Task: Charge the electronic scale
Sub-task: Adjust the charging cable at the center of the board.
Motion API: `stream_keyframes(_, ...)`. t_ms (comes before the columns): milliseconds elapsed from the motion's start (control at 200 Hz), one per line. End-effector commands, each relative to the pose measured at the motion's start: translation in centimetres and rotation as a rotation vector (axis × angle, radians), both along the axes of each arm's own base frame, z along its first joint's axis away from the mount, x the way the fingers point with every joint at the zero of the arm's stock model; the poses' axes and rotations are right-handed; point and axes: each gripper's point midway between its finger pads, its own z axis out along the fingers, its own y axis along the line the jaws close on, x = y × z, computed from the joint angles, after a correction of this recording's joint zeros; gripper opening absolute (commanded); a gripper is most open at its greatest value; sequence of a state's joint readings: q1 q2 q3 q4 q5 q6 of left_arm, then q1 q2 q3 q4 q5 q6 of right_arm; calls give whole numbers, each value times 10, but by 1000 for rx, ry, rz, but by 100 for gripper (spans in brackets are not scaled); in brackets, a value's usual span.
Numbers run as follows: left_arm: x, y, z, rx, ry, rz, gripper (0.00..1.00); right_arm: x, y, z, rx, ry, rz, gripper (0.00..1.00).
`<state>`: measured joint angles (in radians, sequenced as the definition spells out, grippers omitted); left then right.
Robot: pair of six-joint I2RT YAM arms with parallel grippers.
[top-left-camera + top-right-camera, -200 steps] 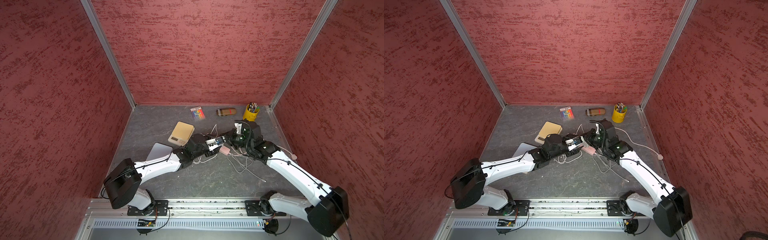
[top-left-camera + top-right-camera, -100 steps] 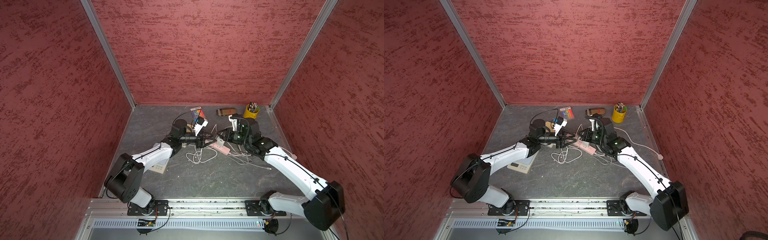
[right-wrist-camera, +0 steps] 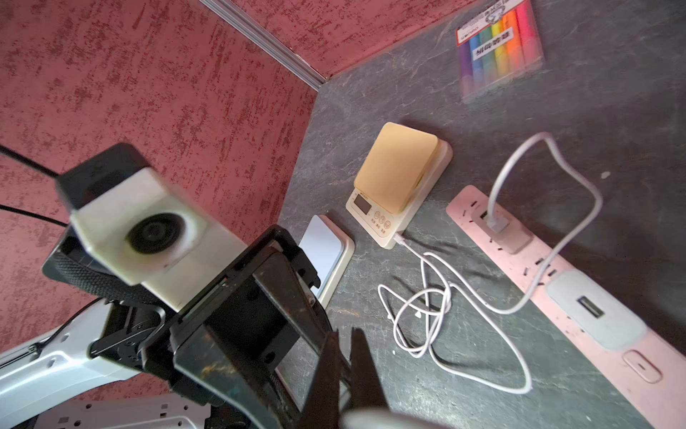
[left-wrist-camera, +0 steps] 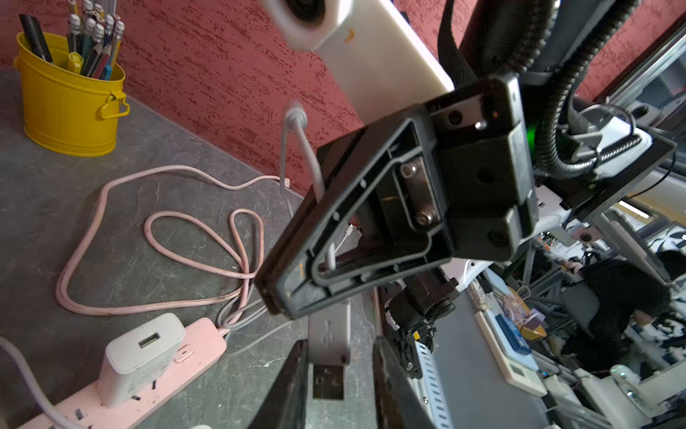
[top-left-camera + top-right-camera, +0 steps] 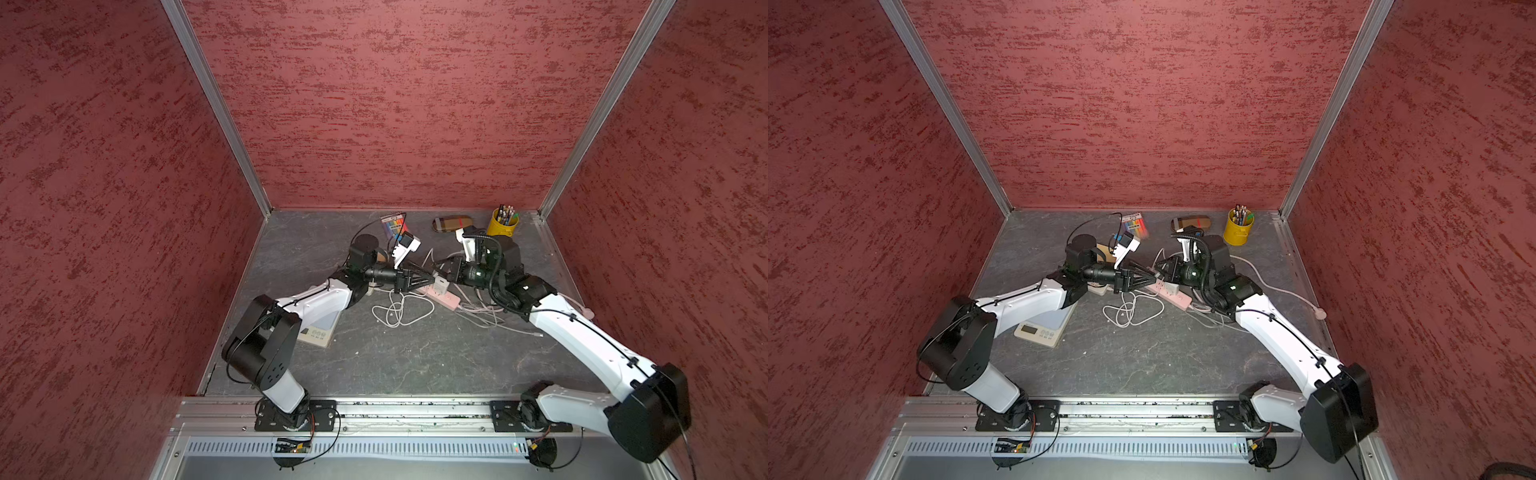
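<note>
My two arms reach in from the near edge and meet tip to tip over the middle of a dark stone-patterned table (image 5: 395, 365) walled in red. My right gripper (image 3: 346, 332) is clenched on the white body of a USB plug (image 4: 328, 332), whose metal end points toward my left arm. My left gripper (image 4: 339, 340) has its jaws narrowly apart on either side of that plug. A sliver of gap shows on one side, so it is not clamped.

Just below the plug lies a pink power strip (image 4: 202, 336). A white charger (image 4: 141, 353) stands in it with its USB port empty. A second charger (image 3: 499, 228) farther along has its port taken.

The scale to be charged, the tan-topped scale (image 3: 397, 174), sits flat on the table left of the strip. It lies under my left wrist and is mostly hidden in both top views. A white cable (image 3: 419, 319) is plugged into its side and falls into a loose coil between scale and strip. A grey-topped scale (image 3: 324, 249) lies nearer, partly under my left arm.

At the far right a yellow bucket (image 4: 70, 107) stands upright, packed with pencils (image 4: 94, 37) and pens, eraser ends up. Left of it a brown patterned pencil case (image 5: 453, 223) lies flat; I cannot tell what is inside. Further left, a clear packet (image 3: 497, 52) holds a row of coloured markers, purple through pink.
</note>
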<state>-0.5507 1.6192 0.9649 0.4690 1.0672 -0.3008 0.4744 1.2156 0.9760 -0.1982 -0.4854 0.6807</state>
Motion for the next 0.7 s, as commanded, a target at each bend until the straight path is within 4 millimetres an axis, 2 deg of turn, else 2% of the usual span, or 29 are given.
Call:
stream_keyframes(0, -2, -4, 2, 0, -8, -29, 18, 0, 0, 16, 52, -41, 3, 0)
stream_keyframes(150, -5, -5, -1, 22, -10, -35, 16, 1, -3, 20, 69, -47, -21, 0)
stream_keyframes(255, -4, -4, -2, 29, -8, -29, 6, 1, -5, 20, 71, -42, -36, 0)
stream_keyframes(291, -3, -4, -2, 33, -13, -20, 5, 2, -6, 18, 69, -33, -41, 12)
stream_keyframes(361, 0, -3, -3, 50, -35, 6, 4, 0, -6, 15, 68, -3, -41, 29)
stream_keyframes(391, 2, -3, -5, 65, -50, 23, 3, -1, -5, 14, 71, 10, -41, 40)
stream_keyframes(421, 3, -3, -7, 87, -66, 43, 3, -3, -6, 13, 71, 28, -44, 45)
stream_keyframes(571, 8, -2, -19, 231, -213, 153, 3, -11, -9, 8, 74, 104, -56, 48)
stream_keyframes(696, 8, -2, -19, 278, -295, 194, 3, -19, -9, -3, 62, 168, -45, 48)
